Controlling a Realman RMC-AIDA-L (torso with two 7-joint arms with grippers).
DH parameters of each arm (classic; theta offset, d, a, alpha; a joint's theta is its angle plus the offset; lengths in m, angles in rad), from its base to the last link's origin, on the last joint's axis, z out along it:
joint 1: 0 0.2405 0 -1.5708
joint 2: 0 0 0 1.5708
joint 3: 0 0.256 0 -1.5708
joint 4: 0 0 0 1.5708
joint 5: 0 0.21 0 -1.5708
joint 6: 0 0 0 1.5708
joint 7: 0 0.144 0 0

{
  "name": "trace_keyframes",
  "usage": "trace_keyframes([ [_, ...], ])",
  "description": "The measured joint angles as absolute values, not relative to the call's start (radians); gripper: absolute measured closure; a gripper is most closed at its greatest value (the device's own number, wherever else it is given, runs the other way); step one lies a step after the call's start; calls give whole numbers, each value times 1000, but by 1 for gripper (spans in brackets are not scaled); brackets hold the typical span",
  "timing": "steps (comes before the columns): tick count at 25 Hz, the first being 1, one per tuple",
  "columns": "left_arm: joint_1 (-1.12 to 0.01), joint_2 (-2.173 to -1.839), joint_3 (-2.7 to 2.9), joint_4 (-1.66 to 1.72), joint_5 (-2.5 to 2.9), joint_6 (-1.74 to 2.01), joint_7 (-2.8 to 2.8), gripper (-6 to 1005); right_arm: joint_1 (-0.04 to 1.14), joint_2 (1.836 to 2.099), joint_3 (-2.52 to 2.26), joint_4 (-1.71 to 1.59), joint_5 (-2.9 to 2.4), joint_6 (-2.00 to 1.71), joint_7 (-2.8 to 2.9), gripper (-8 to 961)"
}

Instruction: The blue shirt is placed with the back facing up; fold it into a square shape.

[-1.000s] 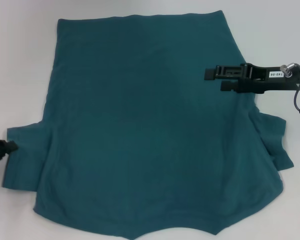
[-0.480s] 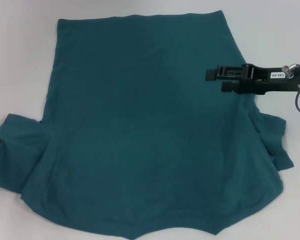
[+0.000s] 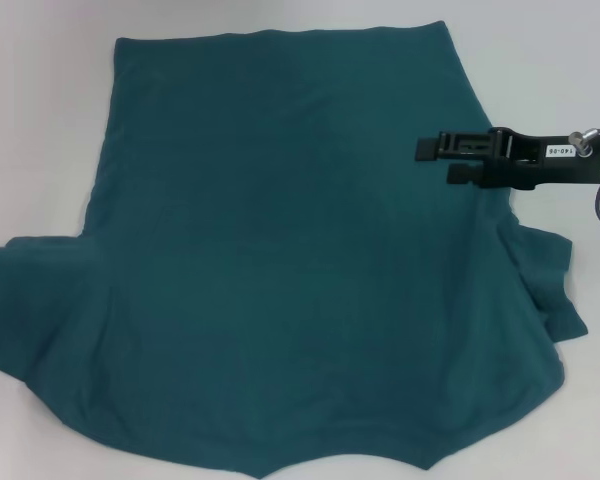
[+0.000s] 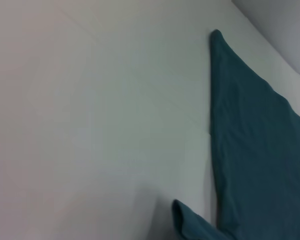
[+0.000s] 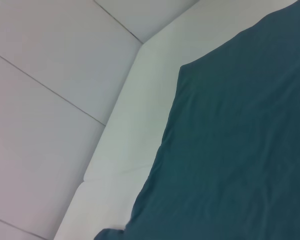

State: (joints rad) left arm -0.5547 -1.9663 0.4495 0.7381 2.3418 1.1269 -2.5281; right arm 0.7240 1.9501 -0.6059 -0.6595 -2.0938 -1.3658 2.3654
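Right now, from the head view, I see the blue shirt [image 3: 290, 270] spread back-up over most of the white table [image 3: 40, 120], its hem toward twelve o'clock and the neckline cut off at six o'clock. One sleeve is lifted off the table past the nine o'clock edge; the other sleeve lies bunched at about four o'clock. My right end effector [image 3: 435, 160] hovers over the shirt's side edge at roughly two o'clock, arm reaching in from three o'clock, its two black fingers apart with nothing between them, so it is released. The left end effector is out of this view.

On the left wrist view, I get a pointed strip of the blue shirt [image 4: 255, 150] on the pale table [image 4: 100, 125], plus a small folded corner of cloth at the frame edge; no fingers show.

On the right wrist view, the blue shirt [image 5: 235, 150] fills one half, lying flat on the table [image 5: 135, 130] beside a panelled wall [image 5: 45, 100].
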Motion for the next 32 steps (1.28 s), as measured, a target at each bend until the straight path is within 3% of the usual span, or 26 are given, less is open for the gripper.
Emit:
trace_keyframes([
  [11,-607,-1956,462,762,2356,1230,-2573,1000,724,1948,-606,-660,-2094,-1367,2365,37],
  [32,-729,-2063,488,653,2350,1186,-2613,999,724,1947,-606,-660,-2094,-1356,2365,39],
])
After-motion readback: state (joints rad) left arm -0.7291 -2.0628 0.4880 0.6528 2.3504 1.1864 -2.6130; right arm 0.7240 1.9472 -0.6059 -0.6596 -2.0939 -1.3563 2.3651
